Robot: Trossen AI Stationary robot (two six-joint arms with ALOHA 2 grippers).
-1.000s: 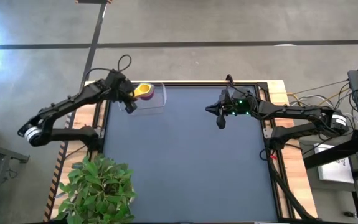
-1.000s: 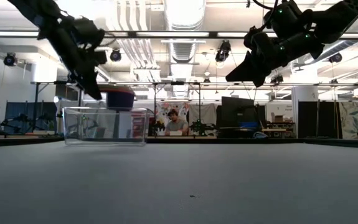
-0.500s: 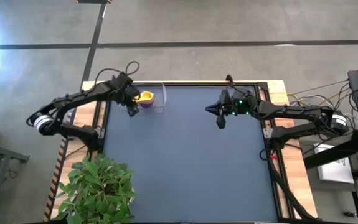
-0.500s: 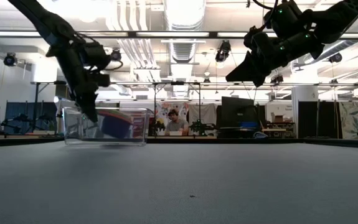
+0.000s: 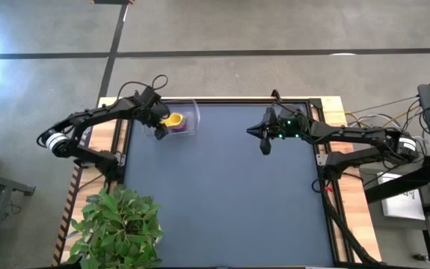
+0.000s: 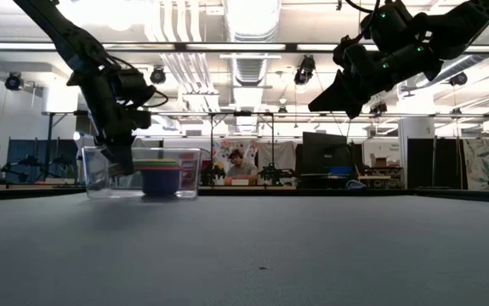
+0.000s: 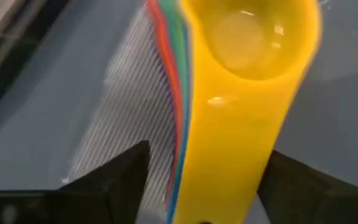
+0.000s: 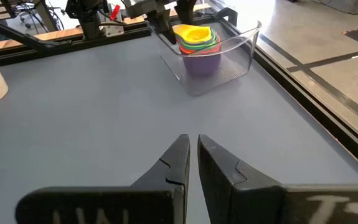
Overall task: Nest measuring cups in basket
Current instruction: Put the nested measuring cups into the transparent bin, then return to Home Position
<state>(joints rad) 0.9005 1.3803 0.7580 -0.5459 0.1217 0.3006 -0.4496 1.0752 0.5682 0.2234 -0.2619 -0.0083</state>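
Observation:
The measuring cups (image 8: pixel 196 40) stand nested in one stack, yellow on top, purple at the bottom (image 6: pixel 161 178). They rest on the floor of the clear basket (image 8: pixel 231 59) at the table's far left (image 5: pixel 192 112). My left gripper (image 7: pixel 210 155) reaches down into the basket from the left (image 6: pixel 121 161). It is open, with one finger on either side of the stacked handles (image 7: pixel 228 155). My right gripper (image 8: pixel 193 146) hangs shut and holds nothing, high over the far right of the table (image 5: pixel 265 148). My left gripper stands astride the stacked handles (image 7: pixel 185 155), coming from above at a slant. One finger (image 7: pixel 126 171) is clearly apart from them. The other (image 7: pixel 291 180) is right at the yellow handle's edge, and I cannot tell whether it touches.
A potted plant (image 5: pixel 117 224) stands at the near left corner, off the dark mat (image 5: pixel 222 202). Wooden borders run along the table's left and right sides. In the low view a person (image 6: pixel 242 168) sits in the room far behind the table.
My left gripper has gone down into the basket with the stack of cups and tipped more steeply downward. The stack hung above the basket's rim a second ago; now it stands on the basket's floor.

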